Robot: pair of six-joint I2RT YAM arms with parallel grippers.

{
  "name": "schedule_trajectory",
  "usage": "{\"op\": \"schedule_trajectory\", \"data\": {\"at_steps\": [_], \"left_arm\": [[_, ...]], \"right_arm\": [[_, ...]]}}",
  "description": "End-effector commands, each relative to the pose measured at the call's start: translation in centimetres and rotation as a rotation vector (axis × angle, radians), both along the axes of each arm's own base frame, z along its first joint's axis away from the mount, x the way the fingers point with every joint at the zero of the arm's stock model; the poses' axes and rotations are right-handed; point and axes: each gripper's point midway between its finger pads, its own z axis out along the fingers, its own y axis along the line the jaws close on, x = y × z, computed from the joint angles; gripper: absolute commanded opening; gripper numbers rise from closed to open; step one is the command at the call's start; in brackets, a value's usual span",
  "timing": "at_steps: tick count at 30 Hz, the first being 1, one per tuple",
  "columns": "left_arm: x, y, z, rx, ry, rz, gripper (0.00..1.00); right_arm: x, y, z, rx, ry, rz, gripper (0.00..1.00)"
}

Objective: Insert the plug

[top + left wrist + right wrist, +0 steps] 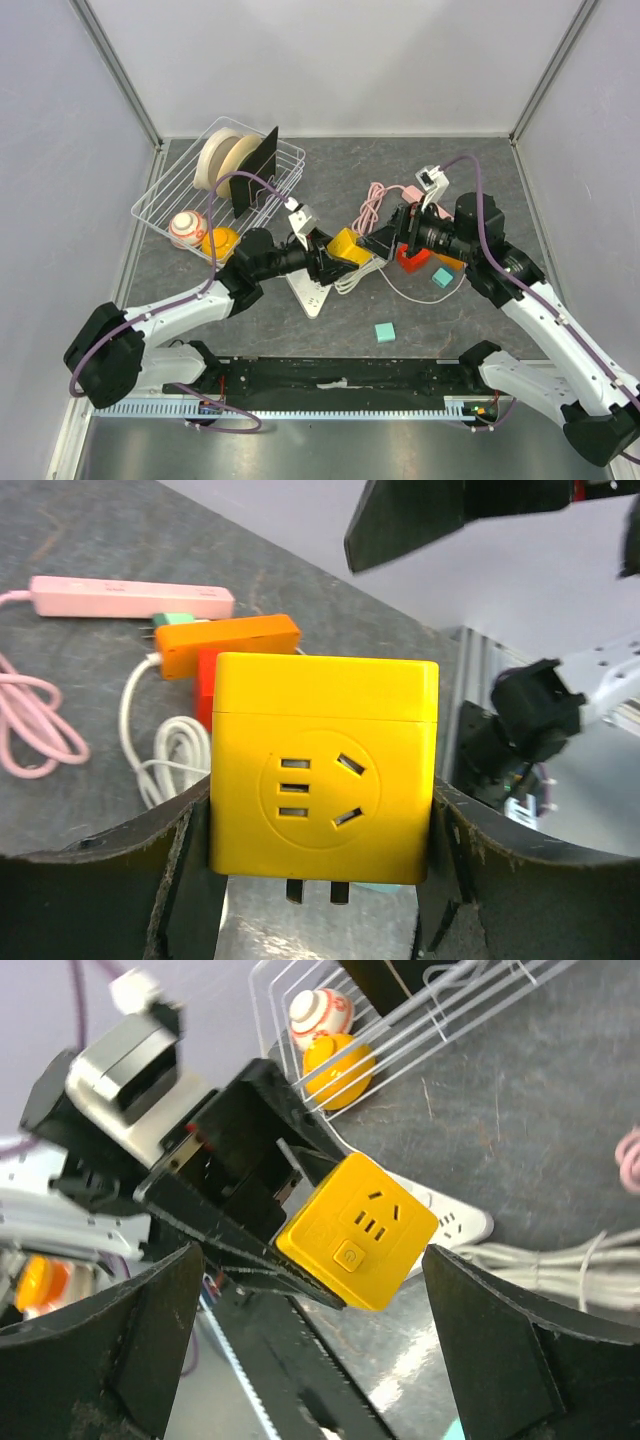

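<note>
Closed on the yellow plug cube (322, 770), my left end effector (320, 880) holds it, prongs exposed, near the white power strip (455, 1225), ready for insertion; my right end effector (310, 1340) stands open, touching nothing.

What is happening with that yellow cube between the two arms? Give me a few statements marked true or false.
1. The left gripper grips the yellow cube plug. True.
2. The right gripper clamps it too. False: its jaws stand open, clear of the cube on both sides.
3. The plug already sits in the white power strip. False: its prongs show bare, and it is held above the strip.
4. A wire basket stands at the far left of the table. True.
5. The pink power strip lies in the basket. False: it lies on the table, outside it.
</note>
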Motion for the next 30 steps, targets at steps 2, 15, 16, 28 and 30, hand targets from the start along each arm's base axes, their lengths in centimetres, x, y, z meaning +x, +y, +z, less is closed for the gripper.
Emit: {"op": "schedule_trajectory", "data": {"at_steps": [2,15,16,28,30], "left_arm": [[-3.5,0.8,4.5,-0.185,0.032,-0.218,0.02],[-5.7,1.0,7.5,-0.247,0.003,-0.365,0.02],[-5.7,1.0,7.4,-0.246,0.005,-0.37,0.02],[-6.0,0.5,7.9,-0.256,0.013,-0.424,0.02],[-6.1,0.4,7.9,-0.257,0.021,-0.437,0.02]], "right_arm": [[-2.1,0.7,3.5,-0.059,-0.348,0.24,0.98],[-4.0,3.1,2.4,-0.022,-0.361,0.519,0.98],[-4.1,3.1,2.4,-0.018,-0.357,0.525,0.98],[-4.6,4.0,1.7,0.038,-0.324,0.595,0.84],[-4.5,4.0,1.5,0.039,-0.318,0.596,0.82]]}}
